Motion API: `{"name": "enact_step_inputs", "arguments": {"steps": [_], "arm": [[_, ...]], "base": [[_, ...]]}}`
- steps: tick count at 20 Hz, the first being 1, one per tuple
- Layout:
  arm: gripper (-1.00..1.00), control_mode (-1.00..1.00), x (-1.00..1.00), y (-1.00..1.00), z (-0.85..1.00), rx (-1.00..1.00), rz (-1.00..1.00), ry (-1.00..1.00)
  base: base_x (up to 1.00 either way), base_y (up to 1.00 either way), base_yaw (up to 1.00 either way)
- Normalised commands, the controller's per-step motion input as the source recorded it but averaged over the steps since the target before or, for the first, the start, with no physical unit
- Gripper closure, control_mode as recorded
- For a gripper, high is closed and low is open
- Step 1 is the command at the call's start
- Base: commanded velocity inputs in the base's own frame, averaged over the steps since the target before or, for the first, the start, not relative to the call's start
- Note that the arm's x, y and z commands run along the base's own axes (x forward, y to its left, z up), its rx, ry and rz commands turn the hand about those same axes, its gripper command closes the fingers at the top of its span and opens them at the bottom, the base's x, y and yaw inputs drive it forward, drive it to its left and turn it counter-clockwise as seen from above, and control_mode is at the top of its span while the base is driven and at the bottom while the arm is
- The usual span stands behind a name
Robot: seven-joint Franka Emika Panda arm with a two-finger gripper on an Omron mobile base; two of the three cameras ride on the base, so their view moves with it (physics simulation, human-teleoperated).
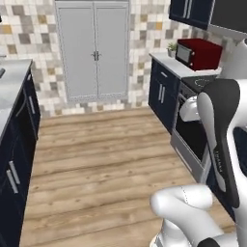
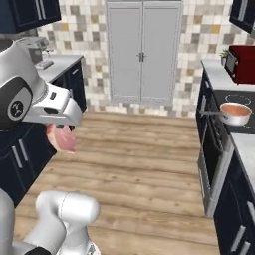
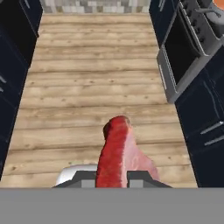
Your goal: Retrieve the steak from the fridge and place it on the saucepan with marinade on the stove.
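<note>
between the fingertips of our gripper (image 3: 112, 178) we clamp the steak (image 3: 118, 153), carried over the wooden floor. we should keep it level and bring it above the saucepan (image 2: 235, 113) of marinade on the stove (image 2: 239, 102).

The steak (image 3: 120, 153) is deep red along its top, paling to pink at the edges. The floor (image 1: 96, 159) is light wood planks, streaked tan and beige. Behind it, the wall (image 2: 89, 40) is a patchwork of small tiles — cream, grey, brown and ochre. The tall cabinet (image 1: 92, 50) is plain pale grey. The lower cabinets (image 1: 161, 94) are dark navy with silver handles. The microwave (image 1: 198, 53) is bright red with a dark door. The saucepan (image 2: 235, 113) is silver, and the marinade (image 2: 236, 108) in it is orange-brown. The stove (image 2: 238, 102) top is black with white rings.
</note>
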Motion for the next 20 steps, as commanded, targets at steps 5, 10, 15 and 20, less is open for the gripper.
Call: {"name": "enact_step_inputs", "arguments": {"steps": [5, 10, 15, 20], "arm": [[1.0, 1.0, 0.0, 0.0, 0.0, 0.0, 0.0, 0.0], [1.0, 1.0, 0.0, 0.0, 0.0, 0.0, 0.0, 0.0], [1.0, 1.0, 0.0, 0.0, 0.0, 0.0, 0.0, 0.0], [1.0, 1.0, 0.0, 0.0, 0.0, 0.0, 0.0, 0.0]], "base": [[1.0, 0.59, 0.0], [1.0, 0.61, 0.0], [1.0, 0.41, -0.05], [1.0, 0.08, -0.31]]}}
